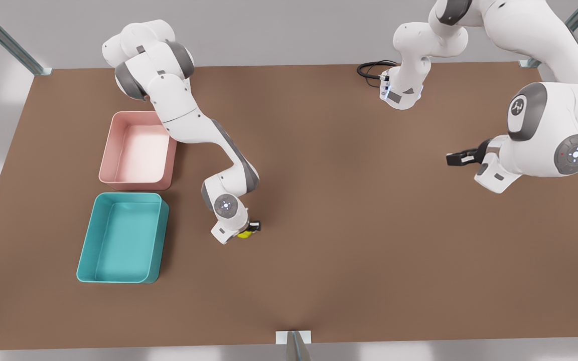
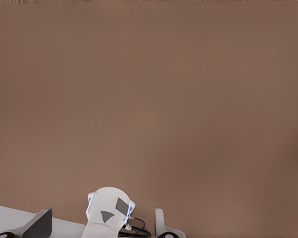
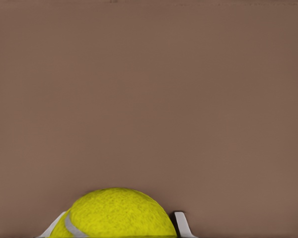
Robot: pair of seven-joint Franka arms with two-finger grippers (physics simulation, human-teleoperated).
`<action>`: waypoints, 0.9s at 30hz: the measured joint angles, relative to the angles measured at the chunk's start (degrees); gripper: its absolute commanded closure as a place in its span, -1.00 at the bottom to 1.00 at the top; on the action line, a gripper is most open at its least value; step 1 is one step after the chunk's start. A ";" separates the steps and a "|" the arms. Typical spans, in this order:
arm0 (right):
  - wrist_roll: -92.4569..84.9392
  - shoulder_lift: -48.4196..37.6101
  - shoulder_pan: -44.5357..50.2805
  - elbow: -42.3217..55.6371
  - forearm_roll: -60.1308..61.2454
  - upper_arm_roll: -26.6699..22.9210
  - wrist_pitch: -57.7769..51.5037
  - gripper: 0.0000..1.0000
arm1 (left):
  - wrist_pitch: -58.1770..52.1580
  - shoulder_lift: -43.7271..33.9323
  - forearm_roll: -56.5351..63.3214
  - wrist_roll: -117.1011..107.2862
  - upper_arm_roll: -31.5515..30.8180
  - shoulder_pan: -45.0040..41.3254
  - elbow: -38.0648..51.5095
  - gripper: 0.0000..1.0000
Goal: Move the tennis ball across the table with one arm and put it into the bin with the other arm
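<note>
Beside the bin (image 1: 118, 240), right claw (image 1: 249, 229) gripping tennis ball (image 3: 116, 214)

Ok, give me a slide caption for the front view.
Right gripper closed on the tennis ball beside the teal bin; left gripper waits apart.

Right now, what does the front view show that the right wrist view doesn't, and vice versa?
Front view: the teal bin, the pink tub, and both arms, the left arm's jaws open, waiting at that view's right. Right wrist view: the pale seam on the tennis ball and the right arm's jaws shut on its sides. Both: the ball and the brown table.
</note>
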 measured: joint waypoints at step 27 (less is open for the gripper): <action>-30.93 -9.72 -24.78 5.19 -6.56 -4.98 -8.04 -0.46 | -0.66 2.66 -3.96 -0.09 0.00 3.16 -0.96 -1.00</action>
